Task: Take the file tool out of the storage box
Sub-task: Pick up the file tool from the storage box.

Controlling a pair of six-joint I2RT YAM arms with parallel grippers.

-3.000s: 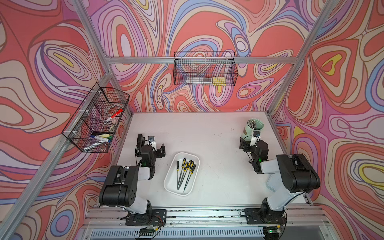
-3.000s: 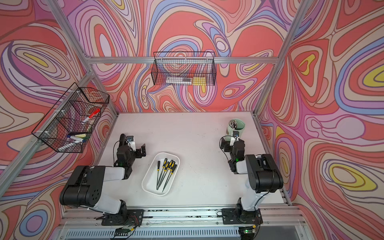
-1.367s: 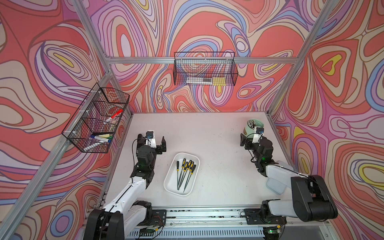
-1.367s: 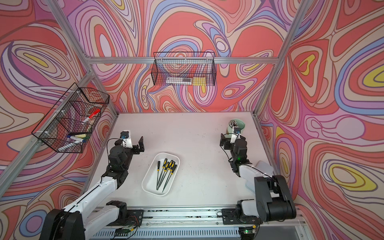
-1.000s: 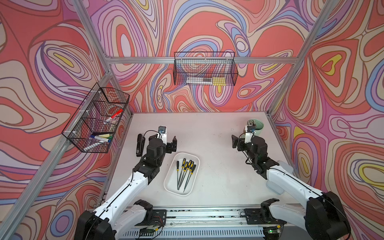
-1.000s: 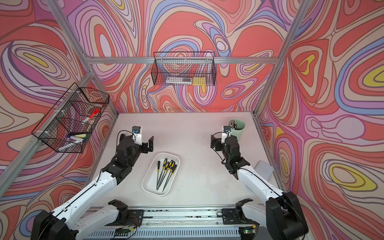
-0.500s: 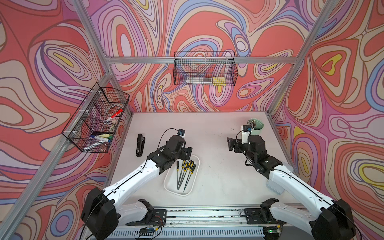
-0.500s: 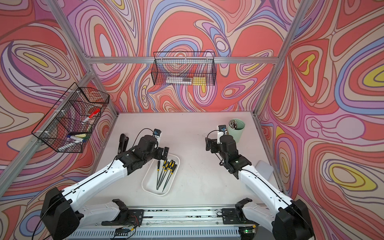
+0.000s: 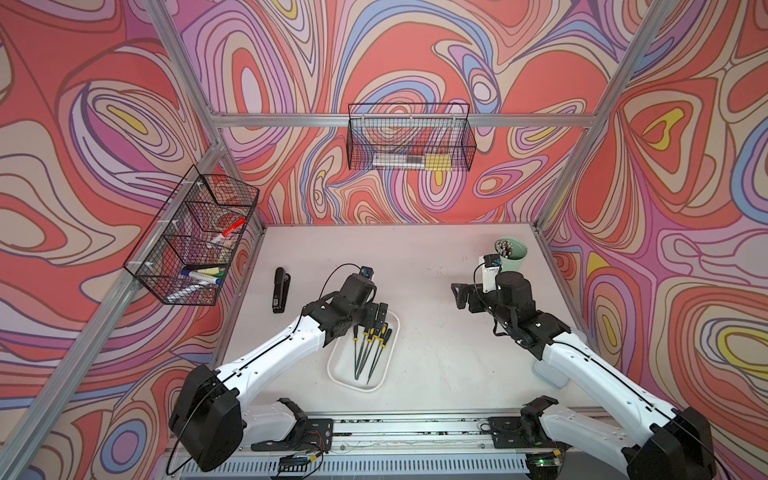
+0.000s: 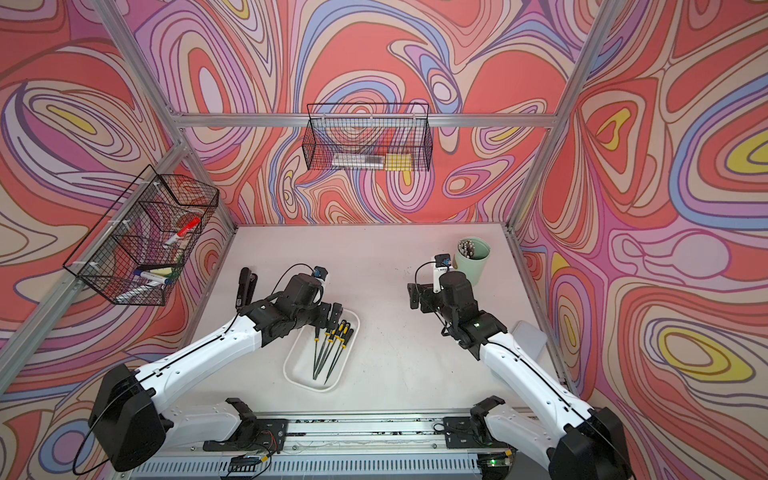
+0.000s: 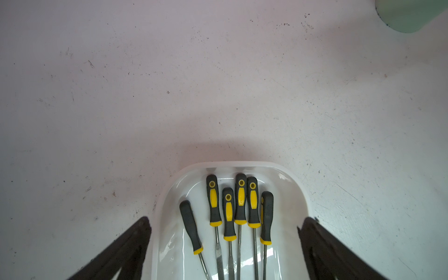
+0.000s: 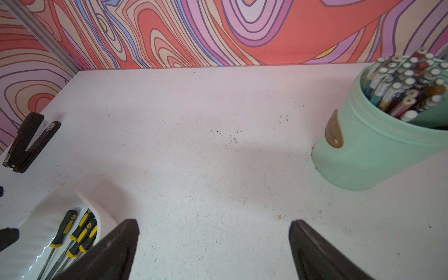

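Files (image 9: 368, 347), six of them with black-and-yellow handles, lie side by side in the white storage box (image 9: 341, 377), which sits on the counter (image 9: 419, 266) toward the robot's left of centre. Their long axes run along the length of the box, handles at its far end and bare blades pointing back toward the arm bases. One file (image 11: 191, 228) lies slightly apart from the rest and tilted. The left end effector (image 9: 376, 317) hovers right over the handle end, its jaws spread wide; in the left wrist view they straddle the full width of the box, so they would close across the handles rather than along them. The right end effector (image 9: 462, 294), also wide apart and holding nothing, is well off to the box's right over bare counter, near the mint-green cup (image 9: 514, 258) of pencils. A black stapler (image 9: 279, 289) lies beyond the box on the left. The left arm is clearly nearer; I judge the next move to be a descent onto a single handle.
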